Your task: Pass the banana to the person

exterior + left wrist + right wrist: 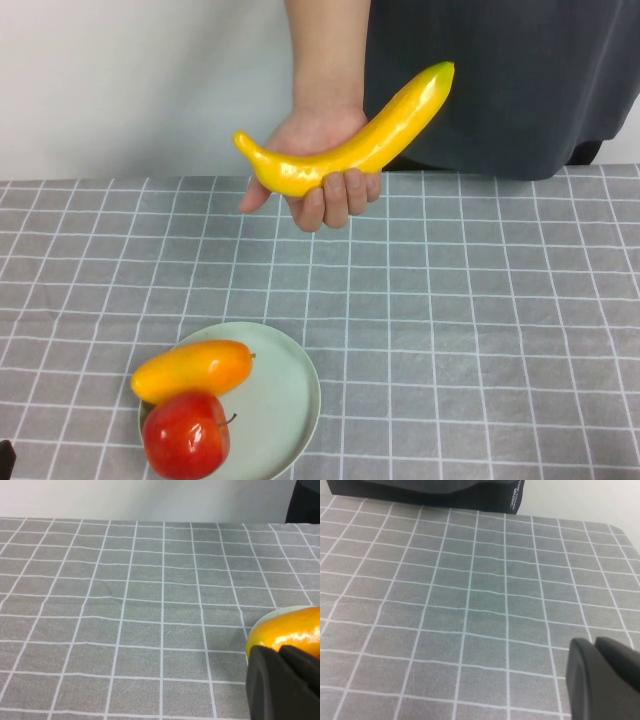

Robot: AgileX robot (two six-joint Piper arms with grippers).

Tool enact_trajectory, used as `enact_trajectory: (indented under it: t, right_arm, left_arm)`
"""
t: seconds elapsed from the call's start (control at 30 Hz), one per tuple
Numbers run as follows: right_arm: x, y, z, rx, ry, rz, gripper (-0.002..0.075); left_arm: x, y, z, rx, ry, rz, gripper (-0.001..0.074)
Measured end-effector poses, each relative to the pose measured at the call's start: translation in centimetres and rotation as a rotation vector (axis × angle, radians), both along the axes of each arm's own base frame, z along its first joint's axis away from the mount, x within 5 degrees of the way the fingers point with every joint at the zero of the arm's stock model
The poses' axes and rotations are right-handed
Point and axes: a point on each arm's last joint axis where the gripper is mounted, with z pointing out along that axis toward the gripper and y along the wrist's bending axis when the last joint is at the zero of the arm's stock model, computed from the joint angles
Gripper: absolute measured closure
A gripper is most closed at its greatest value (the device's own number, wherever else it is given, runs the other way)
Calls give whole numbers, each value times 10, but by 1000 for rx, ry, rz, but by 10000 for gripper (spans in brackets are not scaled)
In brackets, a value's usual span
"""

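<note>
The person (500, 80) stands at the far side of the table in a dark grey-blue top. Their bare hand (318, 205) holds the long yellow banana (360, 145) above the table's far edge, green tip pointing up to the right. My left gripper (277, 652) is shut and empty, above the table by the plate, just in front of the orange-yellow fruit (287, 630). My right gripper (594, 642) is shut and empty over bare cloth. Neither gripper is near the banana, and the wrist views do not show it.
A pale green plate (280, 400) at the front left holds an orange-yellow oval fruit (192, 368) and a red apple (185, 435). A grey checked cloth (450, 330) covers the table. The person's dark clothing shows at the cloth's edge in the right wrist view.
</note>
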Motion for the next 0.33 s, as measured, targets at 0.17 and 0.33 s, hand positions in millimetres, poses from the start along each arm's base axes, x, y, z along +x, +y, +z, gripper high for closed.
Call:
enact_trajectory:
  t: [0.17, 0.33]
  right_arm:
    - [0, 0, 0, 0, 0, 0, 736]
    - [0, 0, 0, 0, 0, 0, 736]
  left_arm:
    - [0, 0, 0, 0, 0, 0, 731]
    - [0, 0, 0, 0, 0, 0, 731]
